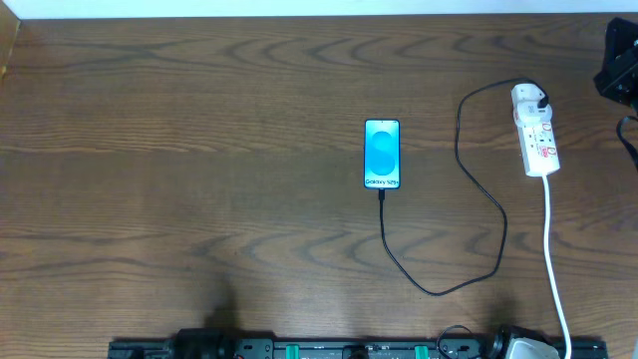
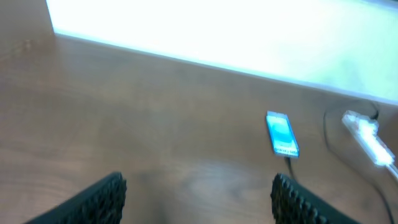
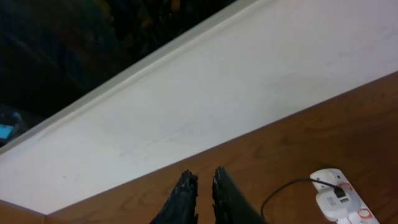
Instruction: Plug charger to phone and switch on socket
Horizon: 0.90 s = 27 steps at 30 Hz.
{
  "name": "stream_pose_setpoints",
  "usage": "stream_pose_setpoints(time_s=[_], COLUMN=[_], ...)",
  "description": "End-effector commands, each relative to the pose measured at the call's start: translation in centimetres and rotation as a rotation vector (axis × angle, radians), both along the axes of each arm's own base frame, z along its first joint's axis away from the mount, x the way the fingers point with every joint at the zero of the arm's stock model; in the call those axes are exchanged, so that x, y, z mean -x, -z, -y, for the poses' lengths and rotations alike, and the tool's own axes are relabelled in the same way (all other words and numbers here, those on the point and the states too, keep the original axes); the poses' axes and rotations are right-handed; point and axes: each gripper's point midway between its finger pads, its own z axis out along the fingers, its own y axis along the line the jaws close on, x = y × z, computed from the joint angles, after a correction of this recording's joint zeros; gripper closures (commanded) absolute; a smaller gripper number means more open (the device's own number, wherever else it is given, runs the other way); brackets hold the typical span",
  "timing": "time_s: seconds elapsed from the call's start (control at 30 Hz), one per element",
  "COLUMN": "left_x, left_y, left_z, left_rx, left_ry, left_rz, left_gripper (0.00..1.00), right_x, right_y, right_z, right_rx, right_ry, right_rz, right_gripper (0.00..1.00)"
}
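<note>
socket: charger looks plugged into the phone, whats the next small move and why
Probably lower the right end effector, shut and empty, toward the socket to reach its switch. The charger already meets the bottom edge of the phone, and the socket lies just below and to the right of the fingers in the right wrist view.

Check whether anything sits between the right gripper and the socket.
Only the charger cable does. Otherwise only bare table shows between the right gripper and the socket; the charger cable lies flat, looping off the socket's plug end.
</note>
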Motion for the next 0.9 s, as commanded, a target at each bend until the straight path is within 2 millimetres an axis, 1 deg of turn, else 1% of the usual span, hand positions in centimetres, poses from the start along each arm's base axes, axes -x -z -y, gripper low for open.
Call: stream_pose_setpoints(time_s=[0.0, 0.07, 0.2, 0.23, 0.4, 0.5, 0.67, 0.77, 0.87], left_x=[-0.7, -1.3, -2.9, -3.9, -6.7, -8.7, -11.7, -12.8, -13.2], left_y=[-1.1, -1.1, 0.0, 0.5, 1.6, 2.5, 3.4, 4.0, 4.9], left_z=[-0.3, -0.3, -0.3, -0.3, -0.3, -0.3, -0.3, -0.4, -0.4], left_rx=[-0.006, -0.006, -0.006, -0.006, -0.006, -0.005, -0.005, -0.005, -0.006], left_ry=[-0.013, -0.013, -0.013, -0.013, -0.012, -0.011, -0.011, -0.012, -0.012], left_rz=[0.054, 0.057, 0.024, 0.013, 0.004, 0.004, 0.032, 0.039, 0.017], left_gripper=[0.26, 0.26, 0.26, 0.26, 0.25, 0.26, 0.25, 0.25, 0.26], right_x=[0.7, 0.9, 1.6, 1.9, 2.9, 3.5, 4.5, 5.0, 5.4], right_y=[-0.9, -1.1, -1.7, -2.1, -3.0, -3.5, -4.3, -4.6, -5.0], right_z=[-0.7, -1.0, -1.6, -1.8, -2.1, -2.3, -2.4, -2.5, -2.6], right_rx=[0.001, 0.019, 0.062, 0.068, 0.095, 0.105, 0.109, 0.111, 0.138], right_ry=[-0.01, -0.013, -0.013, -0.004, 0.002, -0.002, -0.001, 0.0, -0.004], right_rz=[0.024, 0.032, 0.054, 0.064, 0.092, 0.11, 0.136, 0.149, 0.162], right_gripper=[0.89, 0.89, 0.88, 0.87, 0.87, 0.87, 0.86, 0.85, 0.85])
